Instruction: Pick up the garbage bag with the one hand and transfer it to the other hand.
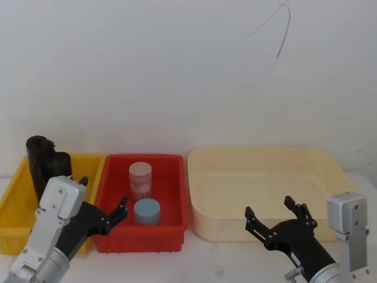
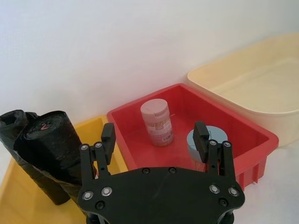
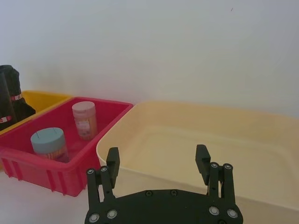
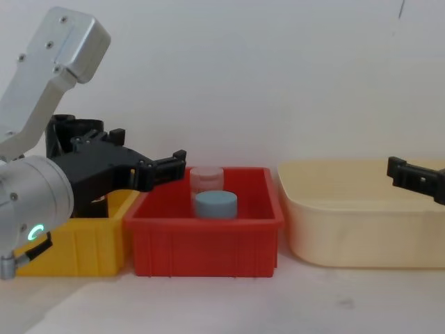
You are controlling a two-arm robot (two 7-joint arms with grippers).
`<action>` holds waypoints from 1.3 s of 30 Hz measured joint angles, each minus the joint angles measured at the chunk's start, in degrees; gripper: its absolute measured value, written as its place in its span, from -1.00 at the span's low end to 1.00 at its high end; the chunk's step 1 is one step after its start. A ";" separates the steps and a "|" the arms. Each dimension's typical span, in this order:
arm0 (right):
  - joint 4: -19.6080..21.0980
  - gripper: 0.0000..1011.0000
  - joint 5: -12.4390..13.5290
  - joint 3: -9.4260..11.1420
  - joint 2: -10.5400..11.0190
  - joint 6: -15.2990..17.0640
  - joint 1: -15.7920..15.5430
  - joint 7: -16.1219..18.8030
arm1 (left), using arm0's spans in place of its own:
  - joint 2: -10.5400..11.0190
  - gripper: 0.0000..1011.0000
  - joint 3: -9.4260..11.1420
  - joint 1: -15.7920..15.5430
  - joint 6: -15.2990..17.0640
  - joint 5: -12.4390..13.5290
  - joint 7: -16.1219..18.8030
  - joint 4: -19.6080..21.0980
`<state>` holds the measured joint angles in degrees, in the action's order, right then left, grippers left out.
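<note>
Left pincer (image 1: 103, 193) and right pincer (image 1: 268, 206) gape above white table (image 1: 224, 259); white wall (image 1: 177, 71) behind.

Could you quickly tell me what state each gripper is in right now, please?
Left gripper: open, empty, by the yellow bin.
Right gripper: open, empty, in front of the cream tub.

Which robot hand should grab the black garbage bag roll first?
Left. The left gripper is open beside the yellow bin where the garbage bag stands. The right gripper, also open, sits farther away by the cream bin, past the red bin.
</note>
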<state>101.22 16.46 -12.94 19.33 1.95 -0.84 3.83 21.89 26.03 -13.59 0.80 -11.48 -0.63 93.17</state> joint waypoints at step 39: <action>0.00 0.98 0.00 0.00 0.00 0.00 0.00 0.00 | 0.00 0.98 0.00 0.00 0.00 0.00 0.00 0.00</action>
<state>101.23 16.46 -12.94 19.33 1.95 -0.84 3.83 21.89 26.03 -13.59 0.80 -11.48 -0.63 93.17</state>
